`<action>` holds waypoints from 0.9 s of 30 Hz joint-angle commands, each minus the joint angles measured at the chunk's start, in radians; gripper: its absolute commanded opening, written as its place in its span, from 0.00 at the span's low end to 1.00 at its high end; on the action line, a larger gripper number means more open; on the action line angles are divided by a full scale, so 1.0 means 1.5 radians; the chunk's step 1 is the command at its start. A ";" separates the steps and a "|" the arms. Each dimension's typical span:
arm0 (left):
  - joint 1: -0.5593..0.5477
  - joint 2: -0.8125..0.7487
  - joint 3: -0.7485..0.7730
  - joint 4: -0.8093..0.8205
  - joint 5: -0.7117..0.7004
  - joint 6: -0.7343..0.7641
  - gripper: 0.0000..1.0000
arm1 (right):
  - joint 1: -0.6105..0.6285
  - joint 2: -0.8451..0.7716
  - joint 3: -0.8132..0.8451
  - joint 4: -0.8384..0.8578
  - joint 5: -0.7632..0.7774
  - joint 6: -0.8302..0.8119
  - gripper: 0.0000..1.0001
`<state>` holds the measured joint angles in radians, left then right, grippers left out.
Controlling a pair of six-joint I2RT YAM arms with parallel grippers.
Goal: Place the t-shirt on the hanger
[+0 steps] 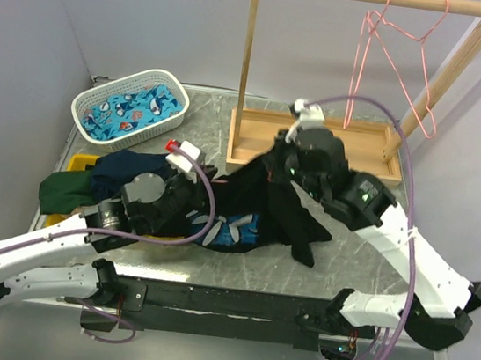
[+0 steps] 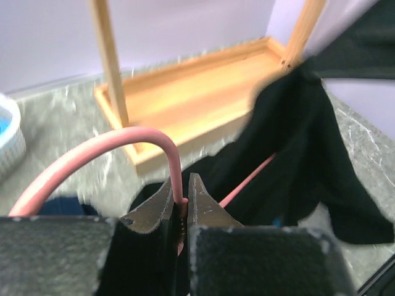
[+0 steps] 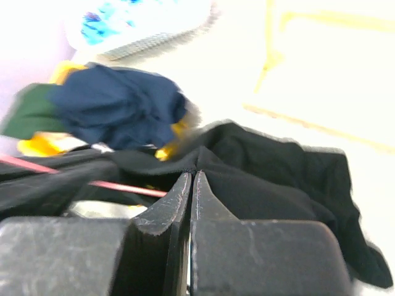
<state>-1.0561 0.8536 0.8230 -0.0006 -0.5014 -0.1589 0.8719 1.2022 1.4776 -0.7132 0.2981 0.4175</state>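
Note:
The black t-shirt (image 1: 260, 196) lies crumpled mid-table, its blue-and-white print (image 1: 232, 229) showing near the front. My left gripper (image 1: 196, 190) is shut on the pink hanger (image 2: 123, 145), gripping the wire just below the curve of the hook (image 2: 182, 192). One pink arm of the hanger runs under the shirt (image 2: 296, 148). My right gripper (image 1: 281, 156) is shut on a fold of the t-shirt (image 3: 259, 179) and holds it pulled up in a peak (image 3: 193, 174). The hanger's wire (image 3: 123, 187) shows beneath the cloth in the right wrist view.
A wooden rack (image 1: 316, 146) stands at the back with two more pink hangers (image 1: 398, 59) on its rail. A white basket (image 1: 130, 105) sits at the back left. A navy garment (image 1: 122, 173) and a dark green garment (image 1: 66, 191) lie on a yellow tray (image 1: 79, 161) at the left.

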 commanded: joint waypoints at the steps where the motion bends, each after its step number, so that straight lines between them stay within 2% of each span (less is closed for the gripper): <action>1: 0.002 0.023 0.090 0.068 0.064 0.140 0.01 | 0.034 0.072 0.210 -0.050 -0.032 -0.088 0.00; 6: 0.014 0.060 0.215 0.037 0.120 0.193 0.01 | 0.035 0.139 0.442 -0.106 -0.040 -0.119 0.00; 9: 0.033 0.060 0.278 0.006 0.192 0.212 0.01 | 0.029 0.182 0.545 -0.146 -0.018 -0.138 0.00; 11: 0.052 0.061 0.326 -0.024 0.239 0.228 0.01 | 0.010 0.183 0.563 -0.164 -0.021 -0.148 0.01; 12: 0.060 0.071 0.347 -0.062 0.259 0.232 0.01 | -0.002 0.170 0.550 -0.160 -0.047 -0.149 0.03; 13: 0.076 0.079 0.365 -0.084 0.306 0.239 0.01 | -0.015 0.161 0.534 -0.145 -0.065 -0.148 0.11; 15: 0.094 0.108 0.416 -0.132 0.340 0.240 0.01 | -0.049 0.131 0.477 -0.128 -0.093 -0.141 0.16; 16: 0.122 0.115 0.428 -0.143 0.390 0.237 0.01 | -0.063 0.123 0.459 -0.120 -0.097 -0.130 0.25; 18: 0.162 0.136 0.446 -0.156 0.453 0.223 0.01 | -0.099 0.097 0.406 -0.115 -0.115 -0.122 0.36; 21: 0.258 0.155 0.421 -0.123 0.595 0.163 0.01 | -0.105 0.041 0.304 -0.078 -0.130 -0.117 0.69; 23: 0.312 0.163 0.394 -0.090 0.676 0.120 0.01 | -0.105 0.011 0.250 -0.056 -0.126 -0.110 0.76; 27: 0.358 0.179 0.399 -0.081 0.690 0.088 0.01 | -0.105 -0.114 0.061 0.009 -0.125 -0.110 0.85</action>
<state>-0.5720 1.1175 1.4002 -0.1932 0.3721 0.0593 0.7155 1.2015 1.7512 -0.8318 0.1295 0.2493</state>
